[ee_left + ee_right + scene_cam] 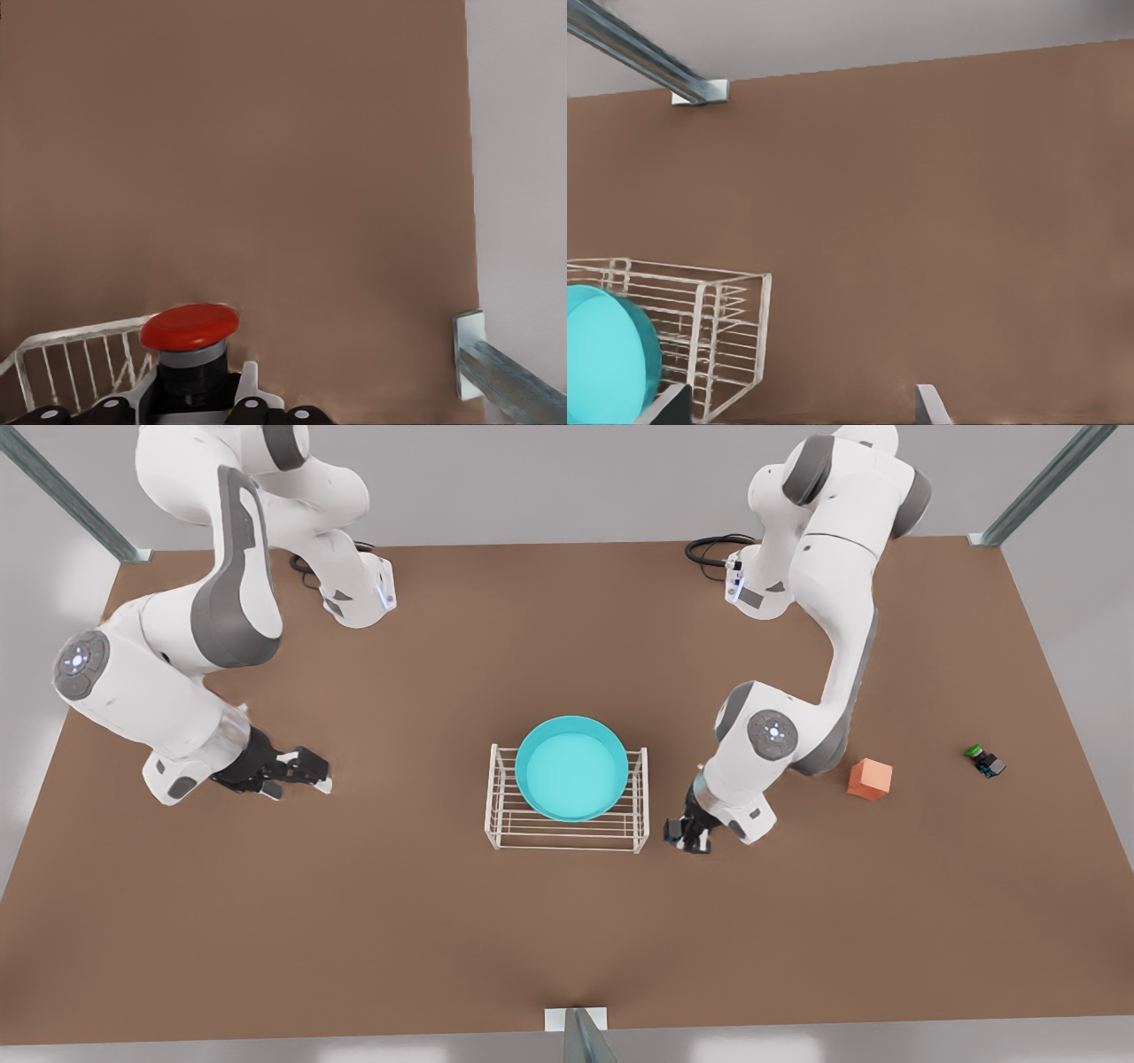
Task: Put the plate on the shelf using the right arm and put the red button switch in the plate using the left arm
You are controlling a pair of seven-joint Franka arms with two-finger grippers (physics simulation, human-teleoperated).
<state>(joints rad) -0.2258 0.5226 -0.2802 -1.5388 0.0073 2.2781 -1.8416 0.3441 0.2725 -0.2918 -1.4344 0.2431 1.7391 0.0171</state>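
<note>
Surface: brown table [443, 921] bore every item, with grey walls around it.
Shelf: white wire shelf [567, 828] stood mid-table; all places below are given relative to it.
Plate: teal plate [571, 769] rested on the shelf's top bars, covering most of them.
Left gripper: left gripper [689, 837] hung just beside the shelf, on the front view's right, fingers [251, 390] pinched on the red button switch [190, 328].
Red button switch: held between those fingers, red cap up, just off the shelf's end and apart from the plate.
Right gripper: right gripper [306, 775] waited well off the shelf on the front view's left, fingers [928, 405] spread, holding nothing.
Other items: orange block [869, 779] and green-capped switch [984, 760] lay beyond the left gripper, far from the shelf.
</note>
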